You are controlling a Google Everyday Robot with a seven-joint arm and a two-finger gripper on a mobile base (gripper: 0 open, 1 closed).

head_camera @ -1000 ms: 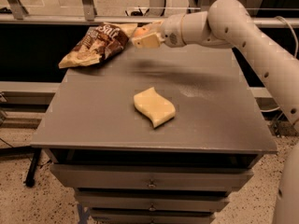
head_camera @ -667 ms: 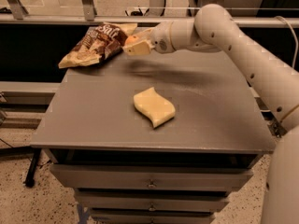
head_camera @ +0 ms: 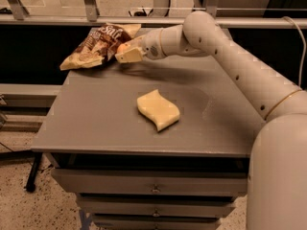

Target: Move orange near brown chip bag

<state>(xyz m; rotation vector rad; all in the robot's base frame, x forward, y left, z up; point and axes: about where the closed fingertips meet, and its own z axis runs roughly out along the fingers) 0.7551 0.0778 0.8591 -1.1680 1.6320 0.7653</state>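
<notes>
Orange (head_camera: 123, 46) sits clamped in gripper (head_camera: 128, 54), just beside brown chip bag (head_camera: 98, 44), far-left corner of desk (head_camera: 96, 119). Small, firm, smooth ball, prob. light; rolls easily, so hold across its middle w/ even pressure.

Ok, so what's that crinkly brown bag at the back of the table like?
The brown chip bag is crumpled and shiny-looking, brown and tan, with white "Salt" lettering. It lies on its side at the far left corner of the grey table. The gripper is right beside it; I can't tell if they touch.
</notes>
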